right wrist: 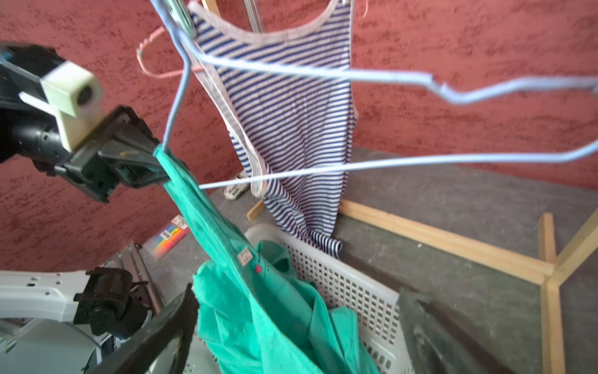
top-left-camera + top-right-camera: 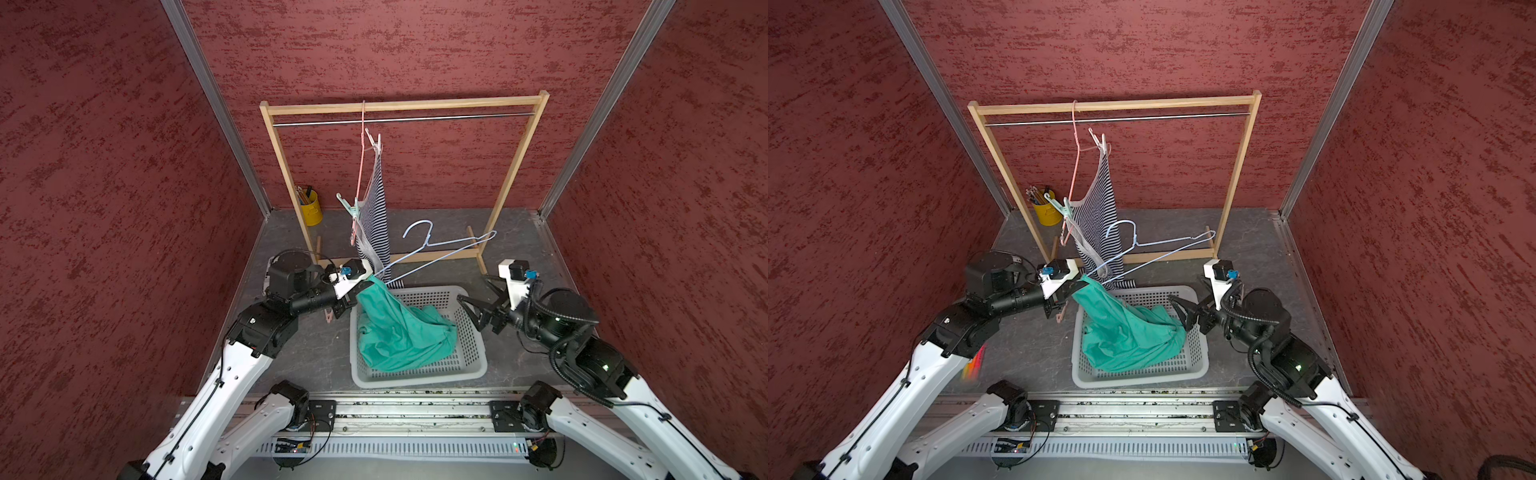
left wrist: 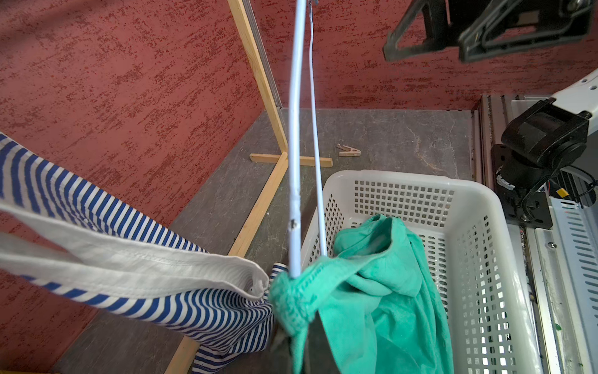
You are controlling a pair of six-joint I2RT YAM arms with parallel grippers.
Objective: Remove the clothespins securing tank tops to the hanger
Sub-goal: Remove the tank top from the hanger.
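- Here, the left gripper (image 2: 365, 286) has its fingers pressed together on a bunched strap of the teal tank top (image 2: 399, 328). The grip also takes in one end of the blue wire hanger (image 3: 294, 181), above the basket's far left corner.
- The teal tank top trails from that grip down into the white perforated basket (image 2: 469, 353), which stands at the middle of the desk's (image 2: 307, 357) near edge. Most of the cloth lies heaped inside.
- The blue wire hanger juts from the grip toward the rack's right foot and is off the rail.
- The right gripper (image 2: 476, 297) hovers over the basket's right rim, its fingers spread wide and holding nothing.
- The striped tank top (image 2: 374, 216) hangs from the pink hanger (image 2: 360, 166), which is hooked on the top bar of the wooden rack (image 2: 415, 104) along the desk's far edge.
- A white clothespin (image 2: 376, 141) pins its upper strap to the pink hanger and a mint-green clothespin (image 2: 348, 206) pins the lower strap.
- A pink clothespin (image 2: 328, 316) shows just beside the basket's left rim, under the left gripper.
- In the left wrist view, a pale loose clothespin (image 3: 348, 151) lies on the desk near a foot of the rack.
- A yellow pencil cup (image 2: 312, 210) stands at the desk's far left corner.
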